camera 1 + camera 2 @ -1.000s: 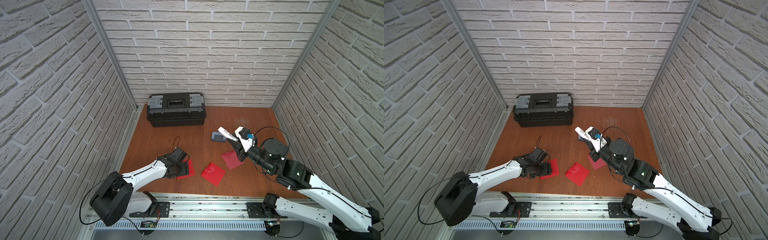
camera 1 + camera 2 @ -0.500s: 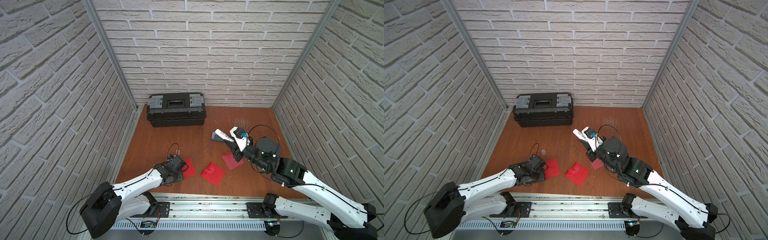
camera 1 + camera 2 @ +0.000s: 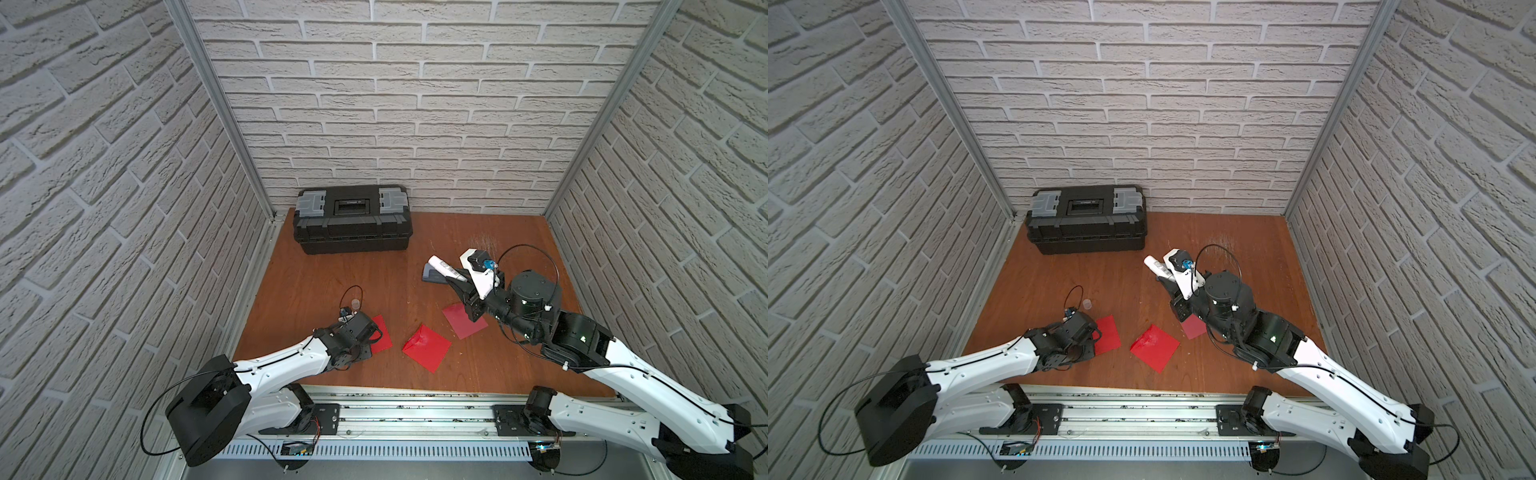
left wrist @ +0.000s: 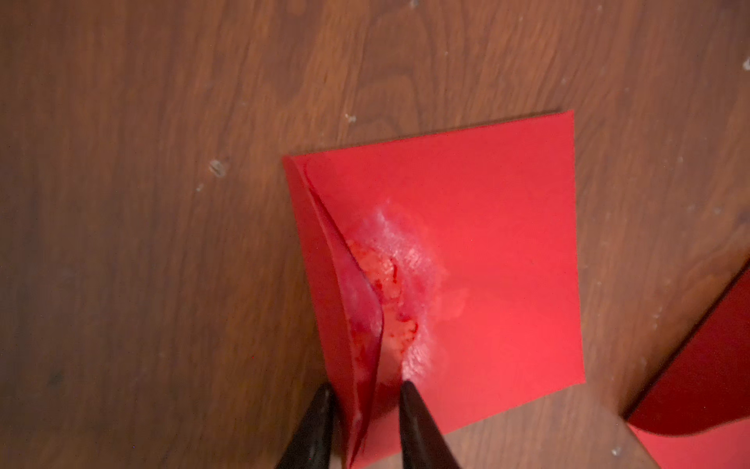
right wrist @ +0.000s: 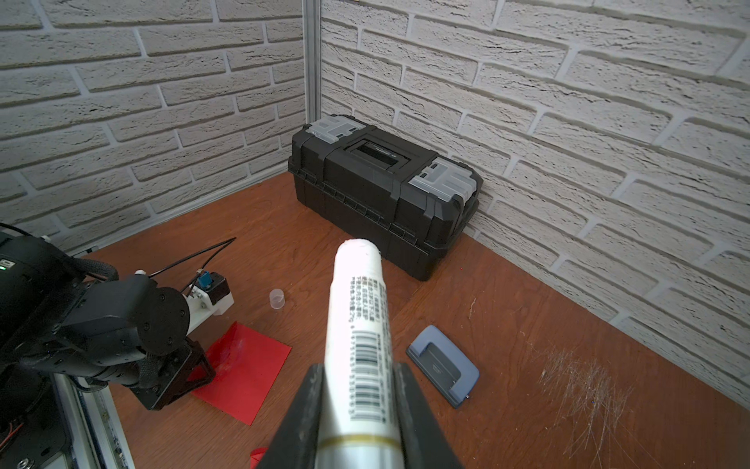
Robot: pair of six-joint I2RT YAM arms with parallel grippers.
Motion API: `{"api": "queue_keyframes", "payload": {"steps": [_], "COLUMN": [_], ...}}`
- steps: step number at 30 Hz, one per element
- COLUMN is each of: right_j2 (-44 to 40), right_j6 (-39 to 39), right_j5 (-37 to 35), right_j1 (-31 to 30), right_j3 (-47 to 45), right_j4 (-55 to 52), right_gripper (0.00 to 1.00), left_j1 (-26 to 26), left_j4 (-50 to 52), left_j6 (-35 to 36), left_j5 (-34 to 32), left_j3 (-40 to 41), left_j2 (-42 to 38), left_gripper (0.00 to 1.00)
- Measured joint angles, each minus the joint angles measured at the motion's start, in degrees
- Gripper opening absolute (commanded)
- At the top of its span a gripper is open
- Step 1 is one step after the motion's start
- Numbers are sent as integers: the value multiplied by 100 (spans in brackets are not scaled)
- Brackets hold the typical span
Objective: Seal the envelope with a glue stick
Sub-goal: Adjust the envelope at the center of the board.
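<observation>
The left red envelope (image 4: 487,227) lies flat on the wooden table, a whitish glue smear (image 4: 410,251) near its middle. Its flap (image 4: 359,320) stands up on edge between the fingertips of my left gripper (image 4: 365,392), which is open with a narrow gap; the flap is not pinched. In both top views this envelope (image 3: 381,336) (image 3: 1109,335) lies partly under my left wrist. My right gripper (image 5: 357,369) is shut on the white glue stick (image 5: 359,325), held uncapped in the air (image 3: 441,266) (image 3: 1155,266) at the right. Its clear cap (image 3: 355,304) (image 5: 277,299) stands on the table.
Two more red envelopes lie nearby, one in the middle (image 3: 427,347) and one under the right arm (image 3: 464,323). A grey-blue hole punch (image 5: 443,366) sits below the glue stick. A black toolbox (image 3: 352,224) stands against the back wall. Brick walls close in three sides.
My left gripper's jaws have narrowed around the upright flap, and the left arm has drawn back toward the front rail. The right arm has shifted slightly left, still holding the glue stick.
</observation>
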State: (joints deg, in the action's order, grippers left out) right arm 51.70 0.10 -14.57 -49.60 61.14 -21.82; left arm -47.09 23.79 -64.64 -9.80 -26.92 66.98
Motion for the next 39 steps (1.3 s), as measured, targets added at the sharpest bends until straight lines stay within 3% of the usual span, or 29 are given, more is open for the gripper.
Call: {"api": "queue_keyframes", "payload": {"steps": [12,20,27,39], "right_j2": [26,157,570,1733], "right_j6": [107,223,702,1799], "right_j5": [9,59,184,691], "right_j1": [0,0,0,-20], "right_j3": [2,50,535,1679], "right_j4": [-37,-35,-345,-1875], "right_gripper": [3,3,3,3], "left_j1": [-374,-452,-474,-470], "left_j4": [170,234,24,-481], "left_j6": [-404,-426,212,1502], "left_j5": [-138,-170,-129,352], "left_j3": [160,170,313,444], "left_j2": [-293,-295,-422,-448], "left_gripper": [25,9,6,6]}}
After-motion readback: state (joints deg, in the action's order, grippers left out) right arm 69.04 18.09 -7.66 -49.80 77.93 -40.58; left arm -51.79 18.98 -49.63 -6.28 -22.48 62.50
